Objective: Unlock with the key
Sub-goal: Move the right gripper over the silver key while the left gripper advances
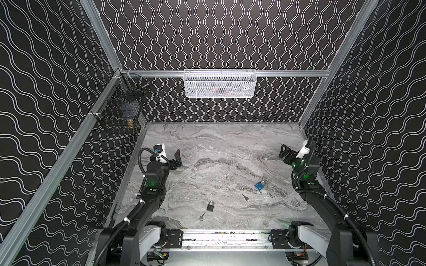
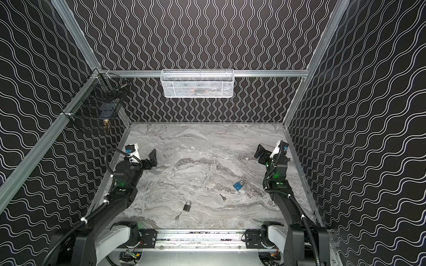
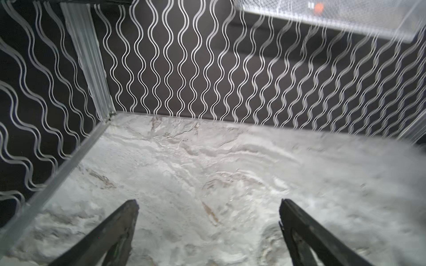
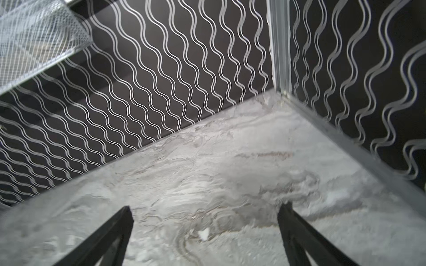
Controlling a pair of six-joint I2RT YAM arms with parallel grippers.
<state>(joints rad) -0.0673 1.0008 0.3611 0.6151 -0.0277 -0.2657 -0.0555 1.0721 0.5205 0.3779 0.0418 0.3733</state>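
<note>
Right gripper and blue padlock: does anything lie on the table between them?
No. Both top views show only bare marble table between the open right gripper and the blue padlock; a small key lies beyond the padlock.

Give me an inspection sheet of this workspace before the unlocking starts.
Surface: marble table, bare apart from the job's things.
Job's things: black padlock with a key just beside it; blue padlock with a second key close by.
Clutter: nothing seen.
Grippers: left gripper open, empty; right gripper open, empty; both away from the locks.
Cables: hoses run along both arms, none on the table.
Surroundings: patterned walls; white basket on the back rail; black basket on the left rail.
</note>
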